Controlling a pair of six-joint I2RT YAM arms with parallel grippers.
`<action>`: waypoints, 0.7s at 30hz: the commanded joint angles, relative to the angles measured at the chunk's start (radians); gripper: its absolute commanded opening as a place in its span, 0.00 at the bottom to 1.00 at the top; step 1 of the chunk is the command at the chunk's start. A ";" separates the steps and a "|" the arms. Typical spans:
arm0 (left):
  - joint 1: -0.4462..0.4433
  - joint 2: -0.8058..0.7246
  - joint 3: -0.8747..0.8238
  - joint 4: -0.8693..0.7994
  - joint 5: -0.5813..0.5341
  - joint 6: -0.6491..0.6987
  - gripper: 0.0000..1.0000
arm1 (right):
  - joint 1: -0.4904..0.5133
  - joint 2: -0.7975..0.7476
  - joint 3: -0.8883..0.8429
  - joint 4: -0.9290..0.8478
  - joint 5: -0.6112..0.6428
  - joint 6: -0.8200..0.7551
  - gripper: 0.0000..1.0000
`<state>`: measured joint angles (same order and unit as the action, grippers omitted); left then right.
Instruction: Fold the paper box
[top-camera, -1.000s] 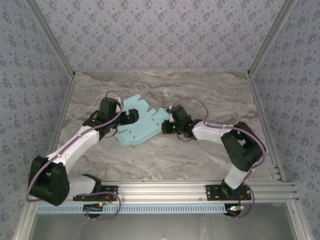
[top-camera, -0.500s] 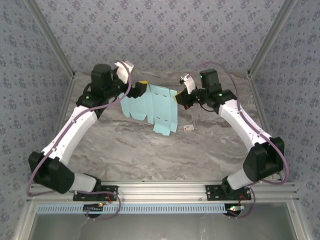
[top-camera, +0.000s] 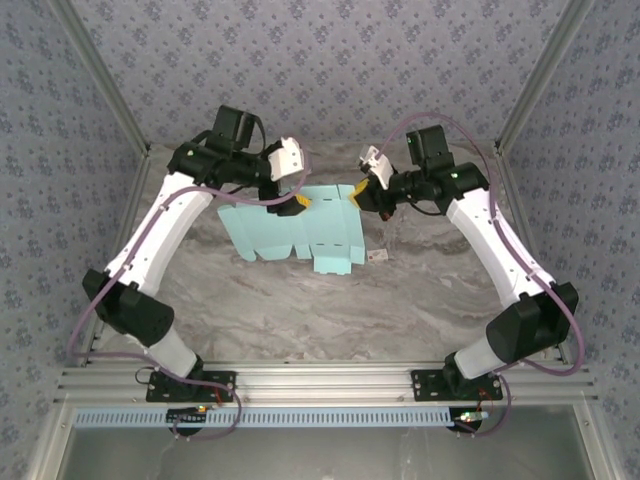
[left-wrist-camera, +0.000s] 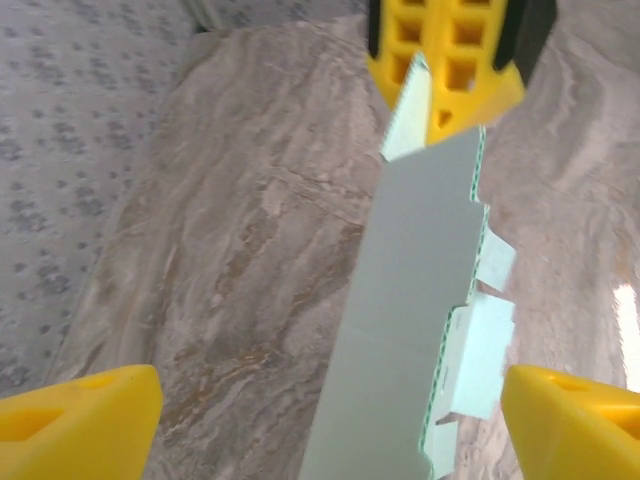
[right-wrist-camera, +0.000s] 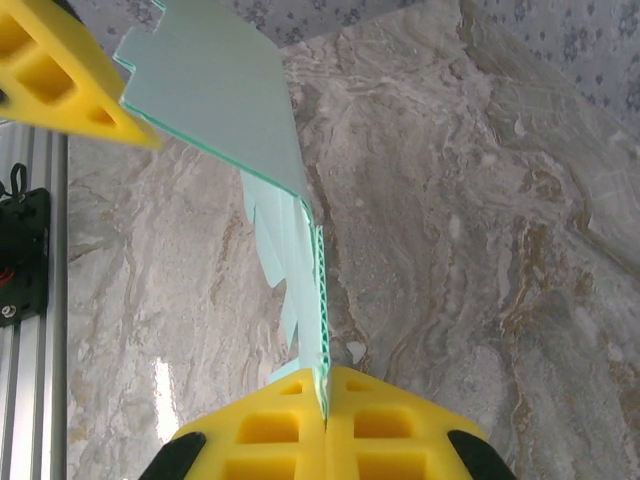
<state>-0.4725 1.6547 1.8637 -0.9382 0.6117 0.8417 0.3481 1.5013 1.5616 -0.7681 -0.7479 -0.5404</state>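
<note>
Pinching one pale cyan paper box (top-camera: 300, 235), a flat die-cut sheet, by its right edge in the right tool (right-wrist-camera: 325, 405), yellow fingers pressed together on the card. Holding it raised between two arms over the far half of the marbled counter (top-camera: 330, 300). Straddling the sheet's upper edge near the middle with the left tool (top-camera: 288, 198), two fingers (left-wrist-camera: 85, 415) spread wide. Sharing the counter with one small white tag (top-camera: 377, 256).

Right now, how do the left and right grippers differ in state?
Jaws: the left gripper stands wide open, while the right gripper is shut.
Contact: the left gripper straddles the paper box without clamping it, while the right gripper pinches the card's edge and carries it.
Shared: both have yellow fingers and are raised above the table at the sheet's upper edge.
</note>
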 joint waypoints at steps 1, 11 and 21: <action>-0.011 0.064 0.080 -0.171 0.060 0.071 0.77 | -0.002 -0.009 0.069 -0.074 -0.030 -0.075 0.00; -0.016 0.116 0.173 -0.225 0.093 0.019 0.45 | 0.013 0.033 0.180 -0.148 0.042 -0.137 0.00; -0.015 0.095 0.154 -0.228 0.099 0.002 0.33 | 0.023 0.065 0.205 -0.166 0.076 -0.140 0.00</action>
<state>-0.4847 1.7824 2.0090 -1.1381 0.6800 0.8471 0.3634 1.5562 1.7245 -0.9051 -0.6823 -0.6651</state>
